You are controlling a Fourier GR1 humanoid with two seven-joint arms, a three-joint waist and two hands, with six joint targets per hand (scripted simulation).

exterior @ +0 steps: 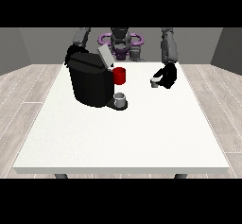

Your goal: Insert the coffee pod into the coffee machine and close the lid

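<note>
A black coffee machine [90, 80] stands on the white table [123, 133] at the left, its grey lid [105, 56] raised and tilted back. A small grey cup [120, 98] sits on its drip tray. The hand at the view's right [167, 75] hovers low over the table's far right part, fingers curled round a small white coffee pod [154, 81]. The hand at the view's left [72, 53] is mostly hidden behind the machine's top left corner.
A red pod holder juts from the right side of the machine. The table's near edge [123, 170] runs across the bottom. Wooden floor surrounds the table.
</note>
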